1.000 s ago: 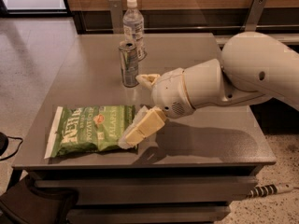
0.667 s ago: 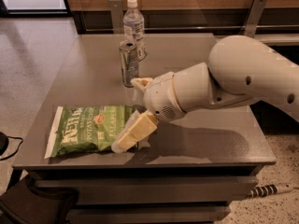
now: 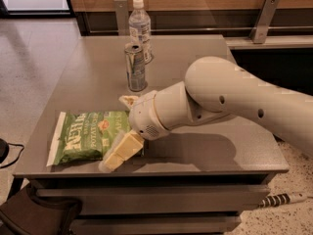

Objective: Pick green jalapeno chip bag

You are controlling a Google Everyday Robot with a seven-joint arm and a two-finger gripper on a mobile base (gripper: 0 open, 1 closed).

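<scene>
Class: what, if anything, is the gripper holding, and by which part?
Nothing yet: the open gripper straddles the arm-side end of the green jalapeno chip bag, which lies flat.

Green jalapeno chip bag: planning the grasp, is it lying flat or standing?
The green jalapeno chip bag lies flat on the table, lettering up; the gripper is at its right end, jaws open.

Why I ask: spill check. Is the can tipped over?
No, the can stands upright beyond the gripper, which is at the chip bag.
</scene>
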